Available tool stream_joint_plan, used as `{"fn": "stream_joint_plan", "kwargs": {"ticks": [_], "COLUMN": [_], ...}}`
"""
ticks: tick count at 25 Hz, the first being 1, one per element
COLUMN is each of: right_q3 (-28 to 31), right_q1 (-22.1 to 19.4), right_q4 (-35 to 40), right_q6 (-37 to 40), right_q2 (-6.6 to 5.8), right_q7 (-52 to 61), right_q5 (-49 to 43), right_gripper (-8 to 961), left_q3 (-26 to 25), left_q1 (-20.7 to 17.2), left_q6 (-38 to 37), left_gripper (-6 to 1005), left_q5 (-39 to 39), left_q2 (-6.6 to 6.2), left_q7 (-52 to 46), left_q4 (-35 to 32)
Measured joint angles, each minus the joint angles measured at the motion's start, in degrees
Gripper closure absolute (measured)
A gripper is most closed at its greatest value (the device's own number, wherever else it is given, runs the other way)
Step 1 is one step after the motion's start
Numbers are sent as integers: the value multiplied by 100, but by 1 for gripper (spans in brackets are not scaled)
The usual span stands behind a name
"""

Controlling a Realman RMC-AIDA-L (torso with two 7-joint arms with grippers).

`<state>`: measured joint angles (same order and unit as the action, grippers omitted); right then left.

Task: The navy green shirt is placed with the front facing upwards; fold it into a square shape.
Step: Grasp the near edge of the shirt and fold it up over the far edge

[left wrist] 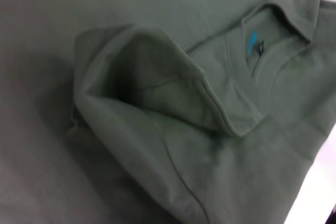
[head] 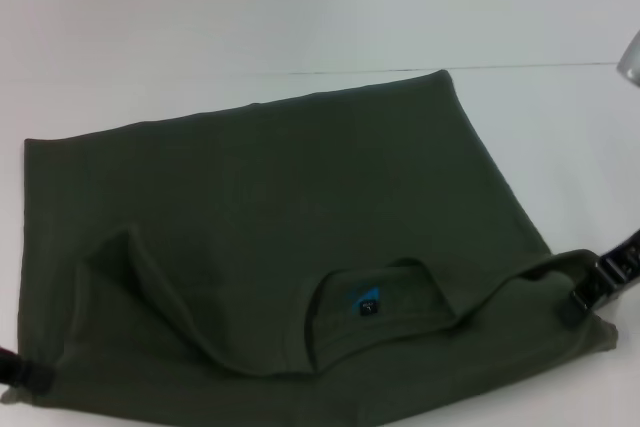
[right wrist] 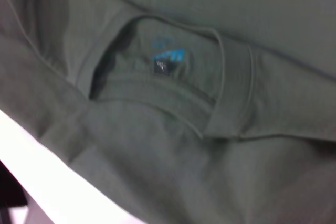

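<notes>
1. The near collar-side edge of the navy green shirt (head: 280,207) lies closest to the head camera, bunched along the bottom of the view, with a raised fold of cloth (head: 135,267) standing up toward the robot's left

2. The shirt is spread over the white tabletop (head: 560,127), its plain green cloth facing up and its far edge running straight across toward the far right corner; no chest print shows

3. The ribbed neck opening (head: 385,307) sits near the front edge, right of centre, with a small dark label (head: 368,307) and a blue mark inside it; both wrist views show the same collar and label, (left wrist: 260,50) and (right wrist: 161,66)

4. The right pincer (head: 585,292) is at the shirt's near right corner, its dark fingers pressed together on the cloth edge, which is drawn up into a ridge running from the collar to the pincer

5. The left pincer (head: 25,372) shows only as a dark tip at the shirt's near left corner, touching the cloth; whether it is pinching cannot be told

6. In the left wrist view the raised fold (left wrist: 157,87) forms an open pocket of cloth beside the collar
</notes>
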<state>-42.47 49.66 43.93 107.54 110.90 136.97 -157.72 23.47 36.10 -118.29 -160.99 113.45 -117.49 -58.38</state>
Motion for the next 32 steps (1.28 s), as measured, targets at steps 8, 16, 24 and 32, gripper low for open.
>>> {"fn": "stream_joint_plan", "kwargs": {"ticks": [8,16,24,32], "right_q3": [973,1199,1210,1165], "right_q1": [41,-161,-350,-436], "right_q4": [241,267,-296,-751], "right_q6": [-57,-862,-2073,-3373], "right_q2": [-77,-176,-197,65], "right_q7": [105,525,590,166], "right_q5": [35,1137,2081,2712], "right_gripper": [912,912,912,912], "left_q3": [-954,-1708,-1941,-1871], "left_q1": [176,186,-81,-266], "left_q6": [36,474,1364,2584], "left_gripper": [983,982,981,981], "left_q5": [65,482,1313,2292], "left_q2": [-231,-341,-276,7], "left_q7": [-75,-297,-547,-425], "left_q4": [42,75,267,767]}}
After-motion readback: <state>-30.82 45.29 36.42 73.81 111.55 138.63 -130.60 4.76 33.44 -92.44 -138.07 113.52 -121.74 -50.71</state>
